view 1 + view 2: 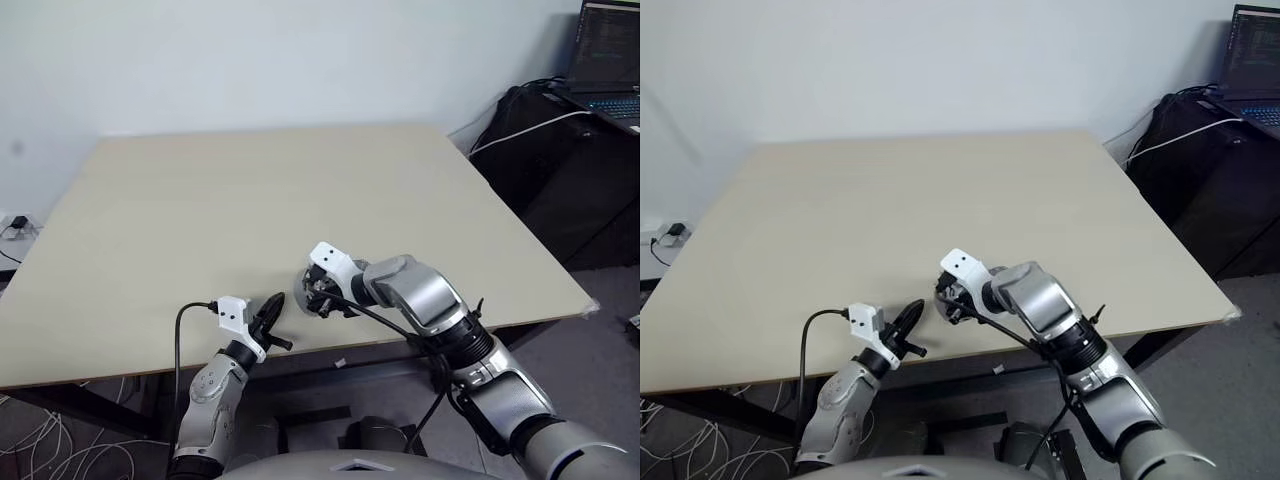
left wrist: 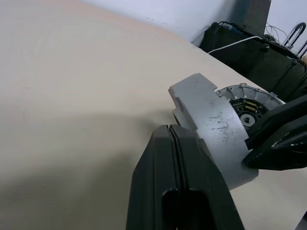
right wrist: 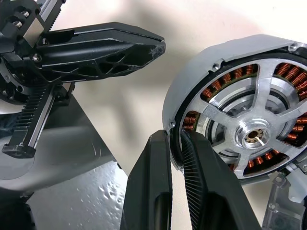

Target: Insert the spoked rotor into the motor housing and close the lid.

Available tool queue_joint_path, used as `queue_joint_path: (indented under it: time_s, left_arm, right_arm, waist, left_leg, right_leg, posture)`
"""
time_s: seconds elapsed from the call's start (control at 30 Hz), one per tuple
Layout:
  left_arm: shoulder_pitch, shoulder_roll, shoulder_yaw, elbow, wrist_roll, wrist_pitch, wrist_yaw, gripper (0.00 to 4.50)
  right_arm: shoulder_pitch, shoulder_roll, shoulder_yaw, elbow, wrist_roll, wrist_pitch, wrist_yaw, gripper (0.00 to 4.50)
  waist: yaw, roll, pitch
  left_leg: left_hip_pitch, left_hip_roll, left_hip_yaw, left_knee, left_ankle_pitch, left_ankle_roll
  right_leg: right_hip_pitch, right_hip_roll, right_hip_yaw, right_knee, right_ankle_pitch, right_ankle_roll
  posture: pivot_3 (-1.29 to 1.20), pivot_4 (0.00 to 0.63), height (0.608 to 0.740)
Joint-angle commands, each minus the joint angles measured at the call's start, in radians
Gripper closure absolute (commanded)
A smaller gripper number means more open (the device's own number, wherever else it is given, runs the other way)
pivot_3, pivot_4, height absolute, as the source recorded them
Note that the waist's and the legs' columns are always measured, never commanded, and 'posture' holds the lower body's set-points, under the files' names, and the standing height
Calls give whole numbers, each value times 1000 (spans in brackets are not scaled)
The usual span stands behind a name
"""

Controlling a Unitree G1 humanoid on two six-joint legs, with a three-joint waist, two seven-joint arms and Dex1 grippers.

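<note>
Now, from the two head views, a wide beige table (image 1: 260, 200) fills the middle, and both arms meet near its front edge. The left gripper (image 1: 268, 315) lies low at that edge, level, pointing toward the right arm, with its two black fingers pressed together and nothing between them. The right gripper (image 1: 318, 297) is just beside it, bent downward and turned toward the left one, and it holds a round metal part that is mostly hidden behind the white wrist piece. A dark bag (image 1: 560, 150) and a laptop (image 1: 608, 60) stand beyond the far right corner of the table. Next, in the left wrist view, the left fingers (image 2: 168, 177) are fully closed, one flat against the other. In front of them is the grey outer shell of the motor housing, and behind it shows more of the housing (image 2: 249, 100), a round silvery rim with a dark centre, held above the table surface. Then, in the right wrist view, the right fingers (image 3: 153, 187) stand narrow and pinch the rim of the motor housing (image 3: 192, 96) between them. The spoked rotor (image 3: 252, 134) already sits inside the housing: its broad silver spokes and central hub lie over the ring of copper-orange windings. The closed left gripper (image 3: 144, 48) appears across from it, near but apart from the housing. Whether the housing touches the table cannot be told.
</note>
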Motion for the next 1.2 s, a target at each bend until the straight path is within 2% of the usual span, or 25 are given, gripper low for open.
queue_joint_path:
  time_s: [0.03, 0.27, 0.73, 1.17, 1.2]
  left_arm:
    - [-9, -8, -7, -17, -10, -9, -7, 4500]
    - [-10, -8, -9, -19, -11, -2, -8, 4500]
    - [-6, -12, -6, -31, -12, 3, 4, 4500]
    - [-12, -9, -3, -30, -15, 11, 0, 4500]
    - [-13, -9, -3, -30, -15, 11, -1, 4500]
  right_arm:
    - [-16, -17, -3, -34, 35, 15, -16, 4413]
    - [-22, -8, -2, -29, 82, 18, -53, 4413]
    - [-36, 86, -18, 158, 73, -113, -153, 4413]
    - [-29, 113, -54, 110, 137, -74, -166, 198]
    - [-27, 118, -62, 101, 150, -65, -165, 20]
  waist:
    - [0, 0, 0]
    - [0, 0, 0]
    - [-2, 0, 0]
    - [-24, 0, 0]
    - [-25, 0, 0]
  left_leg:
    - [0, 0, 0, 0, 0, 0]
    - [0, 0, 0, 0, 0, 0]
    - [0, 0, 0, 0, 0, 0]
    - [0, 1, 0, 0, 0, 0]
    - [0, 1, 0, 0, 0, 0]
  right_leg:
    - [0, 0, 0, 0, 0, 0]
    - [0, 0, 0, 0, 0, 0]
    - [0, 0, 0, 0, 0, 0]
    - [0, 1, 0, 0, 0, 0]
    - [0, 1, 0, 0, 0, 0]
  posture:
    - [0, 0, 740]
    - [0, 0, 740]
    - [0, 0, 740]
    - [0, 0, 740]
    - [0, 0, 740]
